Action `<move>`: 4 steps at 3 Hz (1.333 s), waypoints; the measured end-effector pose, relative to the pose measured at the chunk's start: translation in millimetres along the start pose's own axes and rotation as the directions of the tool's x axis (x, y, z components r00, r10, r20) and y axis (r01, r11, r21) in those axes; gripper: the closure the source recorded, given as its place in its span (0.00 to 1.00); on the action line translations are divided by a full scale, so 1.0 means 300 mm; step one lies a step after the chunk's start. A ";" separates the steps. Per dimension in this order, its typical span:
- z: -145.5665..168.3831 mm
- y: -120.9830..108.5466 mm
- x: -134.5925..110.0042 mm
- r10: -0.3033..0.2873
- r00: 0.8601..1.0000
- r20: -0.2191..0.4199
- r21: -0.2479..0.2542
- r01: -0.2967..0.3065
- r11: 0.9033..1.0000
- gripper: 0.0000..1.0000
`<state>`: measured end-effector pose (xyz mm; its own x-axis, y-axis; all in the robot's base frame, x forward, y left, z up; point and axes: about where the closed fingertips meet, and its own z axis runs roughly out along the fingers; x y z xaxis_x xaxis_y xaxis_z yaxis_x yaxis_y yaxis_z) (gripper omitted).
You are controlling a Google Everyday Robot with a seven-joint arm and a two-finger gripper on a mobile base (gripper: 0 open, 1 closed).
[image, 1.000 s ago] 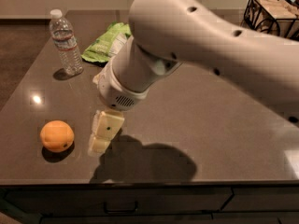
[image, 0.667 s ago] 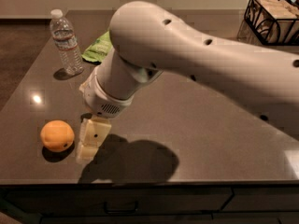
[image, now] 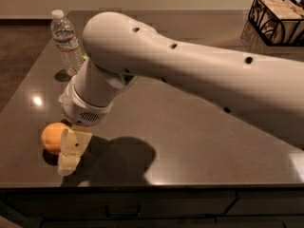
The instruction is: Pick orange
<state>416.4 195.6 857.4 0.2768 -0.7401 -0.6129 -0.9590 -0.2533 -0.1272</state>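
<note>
Where the orange [image: 51,137] is sitting: front-left part of the dark surface [image: 199,141], close to the front edge. Its left side is showing; its right side is being covered by the gripper.
Gripper [image: 71,151]: cream-colored, pointing down, hanging right at the orange's right side & overlapping it from this angle. Touching or just in front: can't tell. Released or clenched: can't tell either.
Wrist [image: 88,106]: white, round, w/ a small vent grille, sitting directly above the gripper & the orange.
Arm [image: 190,65]: thick, white, reaching in from the right edge, crossing the middle of the view, bending down at the upper left.
Shadow [image: 126,158]: dark patch lying on the surface just right of the gripper.
Light glint [image: 37,100]: shining on the surface behind the orange.
Water bottle [image: 68,44]: clear, white cap, standing upright at back-left, well apart from the orange.
Wire basket [image: 278,20]: black, sitting at back-right, holding pale items, far from everything else.
</note>
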 end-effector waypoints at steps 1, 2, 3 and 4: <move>0.040 -0.009 -0.009 -0.009 1.000 -0.006 -0.041 0.008 0.999 0.17; 0.057 -0.017 -0.012 -0.008 1.000 -0.009 -0.082 0.007 0.997 0.38; 0.033 -0.038 -0.020 0.010 1.000 0.009 -0.107 -0.009 0.994 0.63; -0.060 -0.095 -0.005 0.056 0.997 0.045 -0.111 -0.051 0.993 0.85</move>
<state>444.5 192.8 876.1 0.2196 -0.7241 -0.6538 -0.9591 -0.2829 -0.0088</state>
